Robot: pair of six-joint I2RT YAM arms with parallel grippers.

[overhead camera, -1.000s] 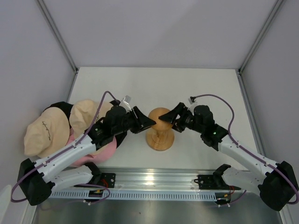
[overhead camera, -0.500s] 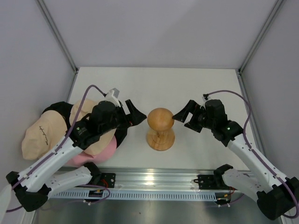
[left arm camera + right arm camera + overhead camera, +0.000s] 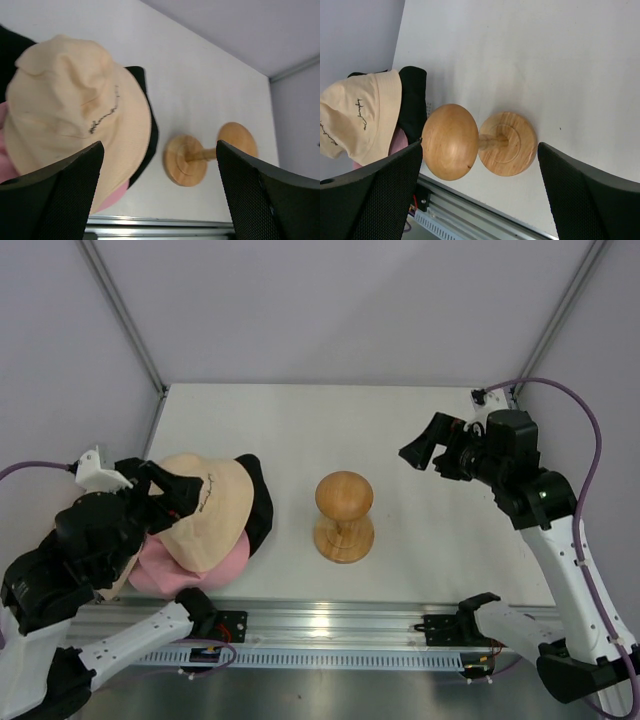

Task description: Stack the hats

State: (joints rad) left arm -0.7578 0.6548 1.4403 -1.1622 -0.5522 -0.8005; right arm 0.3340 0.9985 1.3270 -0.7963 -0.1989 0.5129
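A cream-beige hat with dark script (image 3: 207, 512) lies on top of a pile at the table's left, over a pink hat (image 3: 176, 572) and a black hat (image 3: 259, 502). The left wrist view shows the same cream hat (image 3: 75, 112), the black brim (image 3: 151, 134) and a pink edge (image 3: 112, 198). My left gripper (image 3: 178, 487) is open and empty, raised above the pile's left side. My right gripper (image 3: 421, 451) is open and empty, high at the far right. The right wrist view shows the cream hat (image 3: 365, 120) and black hat (image 3: 413, 100) from afar.
A round-topped wooden stand (image 3: 343, 516) stands bare at the table's middle, right of the hats; it also shows in the left wrist view (image 3: 186, 160) and the right wrist view (image 3: 451, 142). A metal rail (image 3: 330, 625) runs along the near edge. Walls enclose the table.
Both grippers have drawn back from the stand's top: the left swung left over the hat pile, the right rose to the far right. The cream hat now shows on top of the pile.
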